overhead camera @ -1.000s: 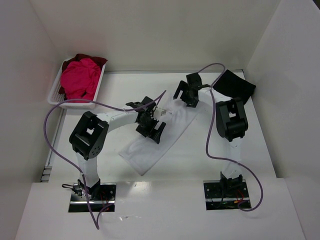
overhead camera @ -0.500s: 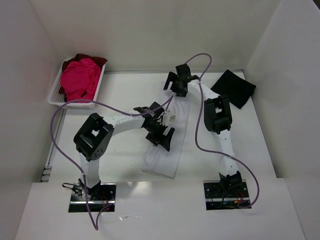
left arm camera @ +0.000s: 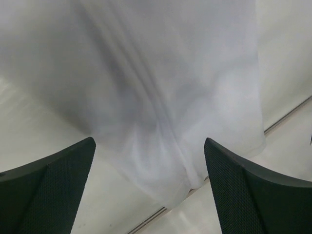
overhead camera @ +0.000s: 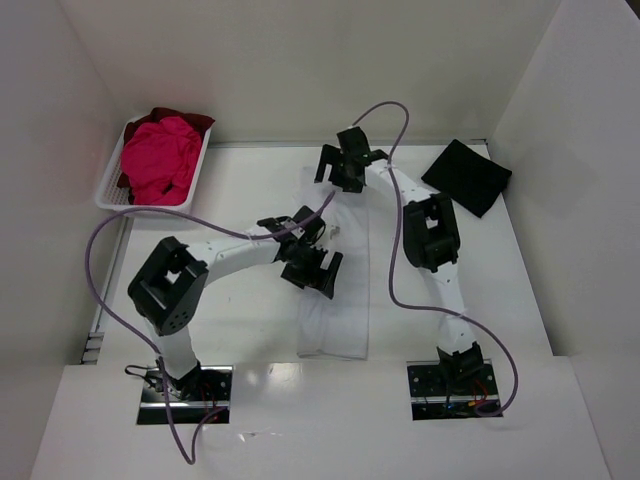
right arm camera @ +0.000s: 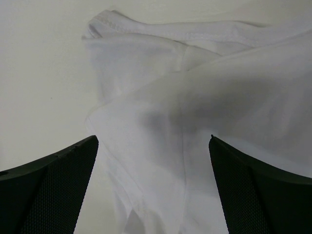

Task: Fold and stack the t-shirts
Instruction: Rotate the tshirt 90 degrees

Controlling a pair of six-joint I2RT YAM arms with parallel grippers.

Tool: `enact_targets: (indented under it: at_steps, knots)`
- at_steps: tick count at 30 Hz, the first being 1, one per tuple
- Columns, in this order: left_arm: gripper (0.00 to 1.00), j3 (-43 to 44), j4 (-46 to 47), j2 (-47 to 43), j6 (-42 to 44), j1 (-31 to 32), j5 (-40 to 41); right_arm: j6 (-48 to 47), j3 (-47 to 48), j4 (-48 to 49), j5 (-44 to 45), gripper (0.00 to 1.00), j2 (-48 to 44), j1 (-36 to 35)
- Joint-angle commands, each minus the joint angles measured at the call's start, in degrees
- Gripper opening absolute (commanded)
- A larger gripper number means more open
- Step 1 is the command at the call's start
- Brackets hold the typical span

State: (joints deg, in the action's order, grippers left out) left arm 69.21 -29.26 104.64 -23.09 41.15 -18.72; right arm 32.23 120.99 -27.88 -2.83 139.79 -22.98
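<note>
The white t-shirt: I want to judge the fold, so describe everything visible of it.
The white t-shirt looks like soft, thin cotton, folded into a long narrow strip lying on the table, running from the near edge toward the far side. Its far end is bunched, a hemmed edge showing; soft creases run along it. The open left gripper hangs over its middle, the open right gripper over its far end; contact cannot be told.

white shirt: long strip on counter | left end effector: over its middle | right end effector: far end | black shirt: far right | pink shirt: in basket
</note>
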Motion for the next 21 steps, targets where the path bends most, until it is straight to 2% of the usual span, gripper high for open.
enact_targets:
  at_steps: [1,2,7,12,15,17,19,20,21]
  knots:
    - [1.0,2.6,-3.2,-8.6,-2.9,0.0,11.4,-3.0,-3.3,5.4,1.3,1.0,-14.2,0.3]
    - [1.0,2.6,-3.2,-10.1,-3.4,0.0,13.0,-3.0,-6.3,6.2,2.1,1.0,-19.2,0.3]
    - [1.0,-0.6,-2.0,-18.5,-6.9,-0.7,22.2,-4.4,-15.9,7.2,3.5,1.0,-32.0,0.3]
    - [1.0,-6.5,1.4,-25.5,-11.3,-1.2,22.2,-3.3,-34.4,10.8,5.7,1.0,-42.6,0.3]
    - [1.0,-12.8,5.9,-30.2,-14.4,-1.2,19.5,-1.3,-44.6,13.3,5.7,0.91,-47.6,0.3]
    - [1.0,-17.2,7.7,-31.9,-15.6,-1.2,18.0,-0.5,-50.5,14.5,5.7,0.82,-49.9,0.3]
    - [1.0,-19.2,8.8,-33.2,-16.2,-0.7,16.5,0.3,-53.2,15.6,5.7,0.72,-50.6,0.3]
    - [1.0,-19.8,8.8,-33.8,-16.2,-0.7,16.0,0.3,-55.3,15.6,5.1,0.62,-50.6,0.3]
    - [0.98,-19.8,9.3,-33.8,-16.2,-0.7,15.4,0.3,-56.0,16.3,5.1,0.57,-50.6,0.3]
